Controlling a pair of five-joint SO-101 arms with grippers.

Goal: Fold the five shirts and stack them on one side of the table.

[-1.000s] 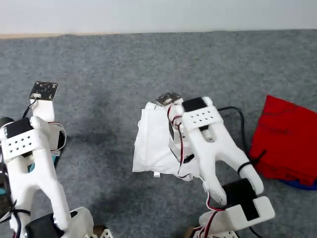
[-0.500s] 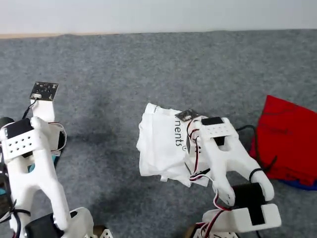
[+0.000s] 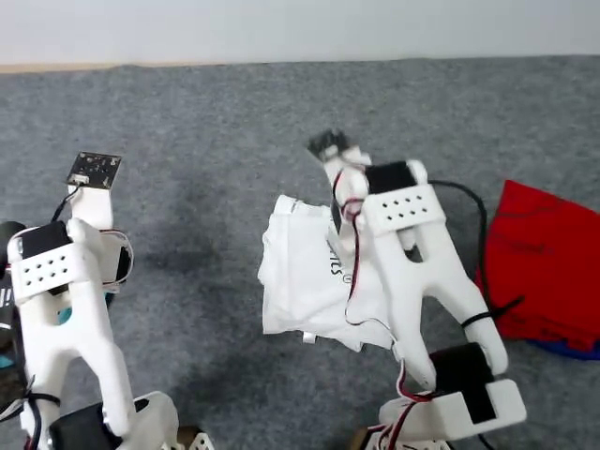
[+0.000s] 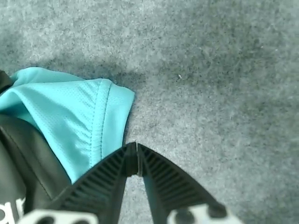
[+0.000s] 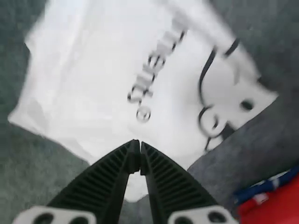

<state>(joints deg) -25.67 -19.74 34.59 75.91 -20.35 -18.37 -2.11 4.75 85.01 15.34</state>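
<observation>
High view: the white shirt (image 3: 300, 267) lay rumpled in the middle of the bench (image 3: 187, 112). It was just left of the red shirt (image 3: 544, 262) stacked at the right edge, and the right arm hung over it.

Left wrist view: the left tool (image 4: 137, 151) was pressed together and empty, just beside a teal shirt (image 4: 74, 116) and a black shirt (image 4: 18, 158).

Right wrist view: the right tool (image 5: 140, 147) was pressed together, pinching nothing, over the white shirt's print; contact was unclear. Likely best move: spread the tips, pinch one loose edge low, and fold flat before carrying it onto the red shirt.

Matt white cloth shirt (image 3: 295, 272) on rough grey table (image 3: 206, 141).
</observation>
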